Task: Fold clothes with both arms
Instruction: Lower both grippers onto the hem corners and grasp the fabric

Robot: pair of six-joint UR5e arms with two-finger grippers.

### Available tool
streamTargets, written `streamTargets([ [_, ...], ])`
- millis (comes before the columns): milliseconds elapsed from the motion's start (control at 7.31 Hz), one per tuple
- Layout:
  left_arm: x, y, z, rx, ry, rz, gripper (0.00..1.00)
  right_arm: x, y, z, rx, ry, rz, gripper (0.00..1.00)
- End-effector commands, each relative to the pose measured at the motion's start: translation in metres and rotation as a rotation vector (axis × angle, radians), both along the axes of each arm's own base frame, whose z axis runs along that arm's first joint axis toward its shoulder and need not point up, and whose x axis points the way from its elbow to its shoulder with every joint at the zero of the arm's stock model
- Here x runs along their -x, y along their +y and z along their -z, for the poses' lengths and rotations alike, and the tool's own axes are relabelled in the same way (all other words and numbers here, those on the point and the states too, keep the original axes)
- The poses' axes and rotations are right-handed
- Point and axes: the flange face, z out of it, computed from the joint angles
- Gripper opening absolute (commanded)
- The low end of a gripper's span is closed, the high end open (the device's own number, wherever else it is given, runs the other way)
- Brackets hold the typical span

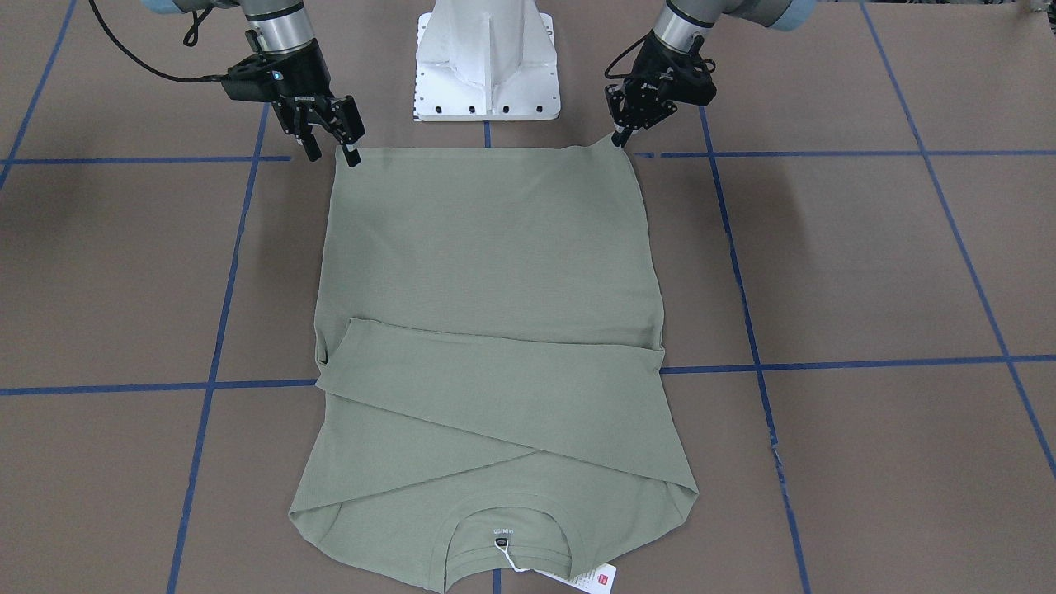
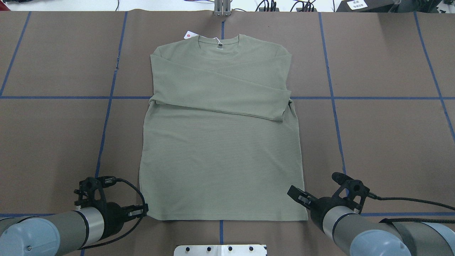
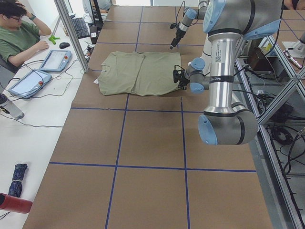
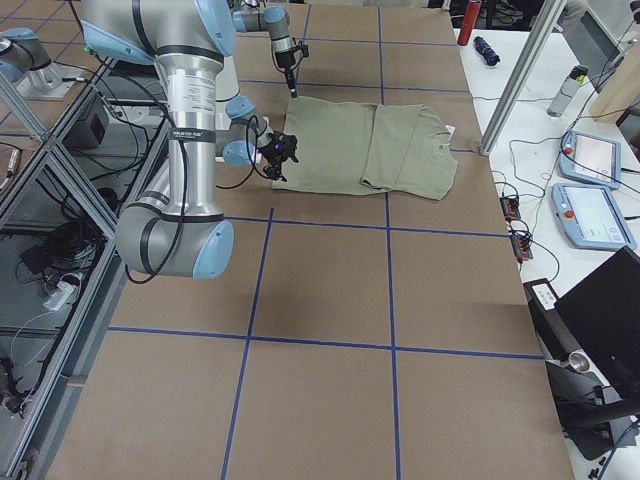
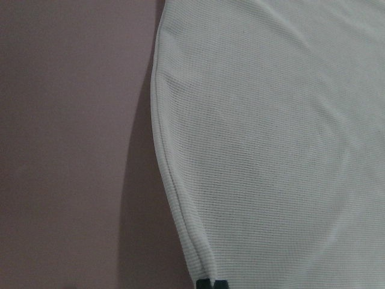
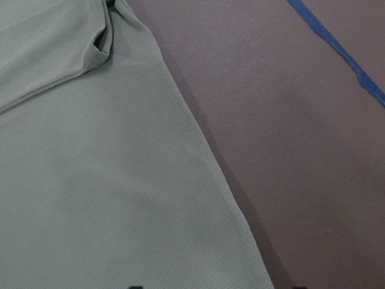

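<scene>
Across the brown desk [image 2: 384, 142], the sage-green shirt [image 2: 220, 160] is lying flat, its straight hem nearest me and its round neck at the far edge. Both long sleeves [image 2: 220, 92] are lying folded across the chest with one crossing over the other. A white hang tag [image 1: 590, 577] with a red mark is poking out beside the collar. My left hand [image 1: 619, 136] is pinching one hem corner, holding it slightly raised. My right hand [image 1: 332, 148] is hovering at the other corner, fingers spread apart.
</scene>
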Motion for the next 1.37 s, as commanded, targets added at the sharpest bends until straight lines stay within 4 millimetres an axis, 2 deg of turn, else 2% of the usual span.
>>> streamTargets([
  [0, 0.001, 0.000, 0.006, -0.001, 0.012, 0.001, 0.00, 0.016, 0.014, -0.016, -0.012, 0.062, -0.004, 0.85],
  [137, 0.004, 0.000, 0.009, -0.002, 0.020, 0.001, 0.00, 0.022, 0.019, -0.025, -0.019, 0.080, -0.002, 0.85],
  [410, 0.005, 0.000, 0.011, -0.002, 0.023, 0.001, 0.00, 0.030, 0.028, -0.027, -0.031, 0.086, 0.008, 0.81],
  [684, 0.005, 0.000, 0.012, -0.001, 0.025, 0.001, 0.00, 0.032, 0.034, -0.027, -0.031, 0.086, 0.022, 0.76],
  [957, 0.005, 0.000, 0.012, -0.001, 0.025, 0.001, 0.00, 0.034, 0.039, -0.027, -0.037, 0.087, 0.027, 0.66],
  [1231, 0.005, 0.000, 0.013, -0.002, 0.030, 0.001, 0.00, 0.035, 0.040, -0.029, -0.042, 0.090, 0.026, 0.65],
])
